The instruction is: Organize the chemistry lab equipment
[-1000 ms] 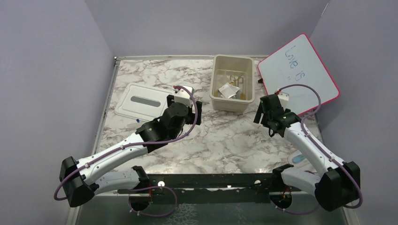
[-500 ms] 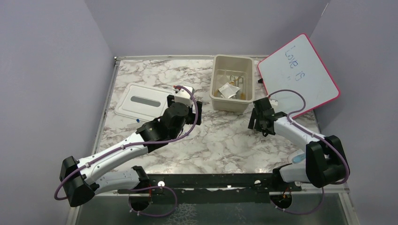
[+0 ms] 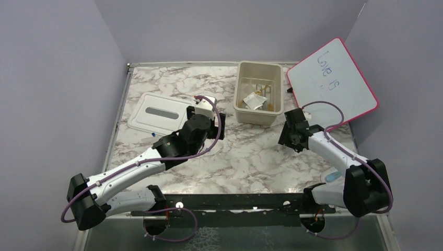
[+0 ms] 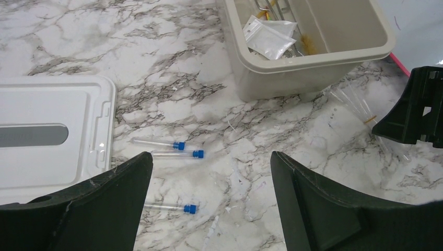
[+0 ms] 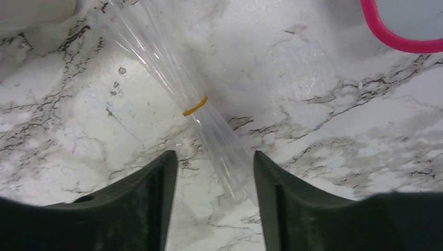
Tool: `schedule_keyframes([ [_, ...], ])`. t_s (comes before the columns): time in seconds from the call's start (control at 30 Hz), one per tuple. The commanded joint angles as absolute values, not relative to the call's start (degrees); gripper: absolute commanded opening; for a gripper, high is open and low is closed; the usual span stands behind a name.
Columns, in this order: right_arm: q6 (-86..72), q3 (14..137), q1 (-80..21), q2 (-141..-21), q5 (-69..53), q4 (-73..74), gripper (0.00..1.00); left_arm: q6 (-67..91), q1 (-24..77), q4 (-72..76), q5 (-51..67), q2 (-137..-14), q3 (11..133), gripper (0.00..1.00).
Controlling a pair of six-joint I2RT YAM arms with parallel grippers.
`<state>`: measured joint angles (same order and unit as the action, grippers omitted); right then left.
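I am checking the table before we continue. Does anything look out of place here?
Yes. Three blue-capped tubes lie loose on the table beside the white lid, outside the tub. A clear bundle with a yellow band also lies loose, within the open right claw.

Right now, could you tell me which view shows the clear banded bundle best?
The right wrist view: the clear bundle lies large at the right gripper. The left wrist view shows it small; overhead, I can't make it out.
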<state>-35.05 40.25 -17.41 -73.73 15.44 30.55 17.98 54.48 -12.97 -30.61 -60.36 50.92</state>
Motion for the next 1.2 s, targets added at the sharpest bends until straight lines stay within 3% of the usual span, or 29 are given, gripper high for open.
schedule_keyframes([
  [0.0,-33.68,41.89,-17.4,-70.85,13.64,32.41,0.64,18.53,54.27,-12.14,-29.36,-60.59,50.58,0.86],
  [0.17,-27.27,42.56,-17.41,-74.25,12.92,26.62,0.69,18.48,54.23,-12.04,-29.16,-60.63,50.54,0.86],
  [0.37,-25.33,42.35,-17.34,-79.01,11.93,21.22,0.66,18.38,54.23,-12.04,-29.42,-60.51,50.54,0.86],
  [0.9,-27.51,41.33,-17.31,-81.49,10.73,24.58,0.23,18.37,54.22,-12.04,-29.38,-60.57,50.45,0.86],
  [1.17,-30.44,44.09,-17.31,-70.54,15.41,28.89,0.19,18.57,54.23,-11.74,-29.09,-60.23,50.55,0.86],
])
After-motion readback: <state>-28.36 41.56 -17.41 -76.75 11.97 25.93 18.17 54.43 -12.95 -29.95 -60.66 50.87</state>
